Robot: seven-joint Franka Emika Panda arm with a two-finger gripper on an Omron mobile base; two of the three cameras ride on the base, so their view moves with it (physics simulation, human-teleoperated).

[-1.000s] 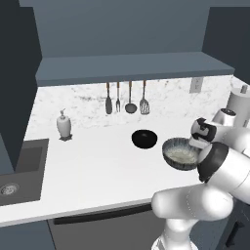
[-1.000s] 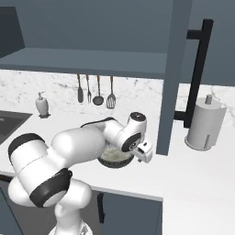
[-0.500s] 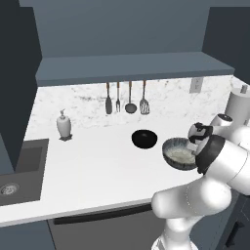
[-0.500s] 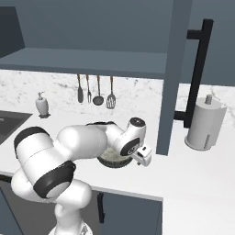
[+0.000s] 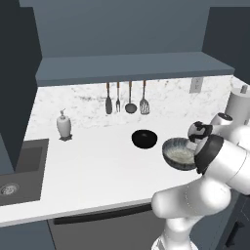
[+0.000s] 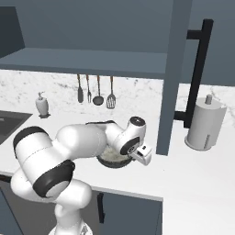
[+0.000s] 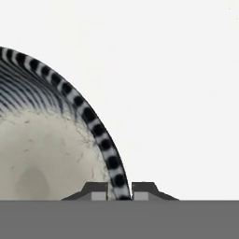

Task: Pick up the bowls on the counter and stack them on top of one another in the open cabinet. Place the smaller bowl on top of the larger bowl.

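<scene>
Here, in the left base view, the larger bowl [image 5: 178, 153] sits on the white tabletop [image 5: 97, 166], its right side hidden behind the robot's wrist; the smaller bowl [image 5: 144, 138] lies apart, beyond and left of it, below the open cabinet [image 5: 132, 68]. From the right base view the arm covers most of the larger bowl [image 6: 111, 159]. In the hand view the end effector [image 7: 120, 191] is pinched narrow on the larger bowl's [image 7: 46, 154] banded rim, one fingertip [image 7: 97, 191] inside, one outside; the frame cuts the bowl off

A kitchen: white counter [image 5: 97, 166], sink [image 5: 19, 168], hanging utensils [image 5: 126, 97].
</scene>
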